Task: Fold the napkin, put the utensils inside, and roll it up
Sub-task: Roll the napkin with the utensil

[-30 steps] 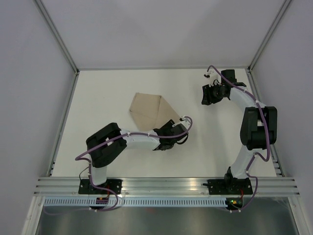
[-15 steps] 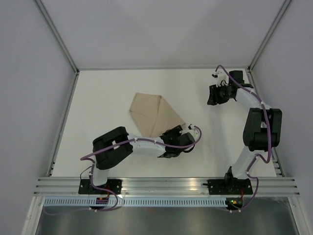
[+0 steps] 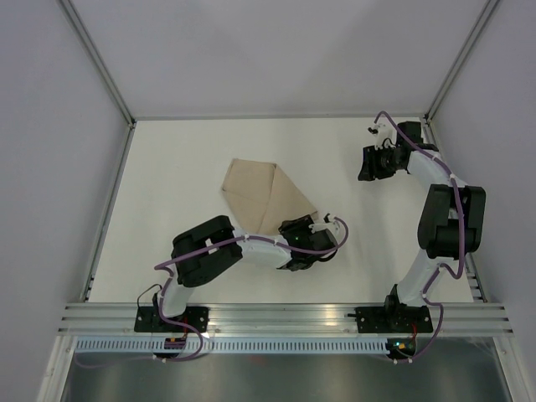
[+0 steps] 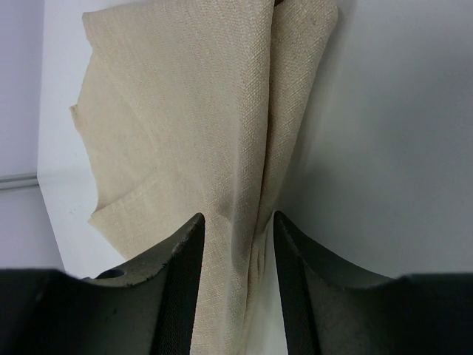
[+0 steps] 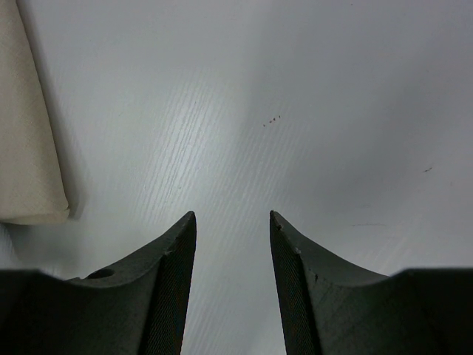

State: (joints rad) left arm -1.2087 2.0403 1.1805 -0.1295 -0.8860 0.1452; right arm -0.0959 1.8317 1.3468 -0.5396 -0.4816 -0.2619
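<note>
The tan napkin (image 3: 261,194) lies folded into an angular shape on the white table, left of centre. My left gripper (image 3: 292,229) is at the napkin's near right corner. In the left wrist view my left gripper (image 4: 238,218) is open, and a bunched fold of the napkin (image 4: 185,111) runs between the jaws without filling the gap. My right gripper (image 3: 368,166) hovers far right at the back. In the right wrist view it (image 5: 233,214) is open and empty over bare table. No utensils are in view.
The white table (image 3: 184,260) is fenced by metal rails at the left, back and right. A pale cream cloth edge (image 5: 29,148) shows at the left of the right wrist view. Both arm bases sit on the near rail.
My left arm has swung right and toward me, its gripper staying at the napkin's near right corner. My right gripper has drifted a little to the right.
</note>
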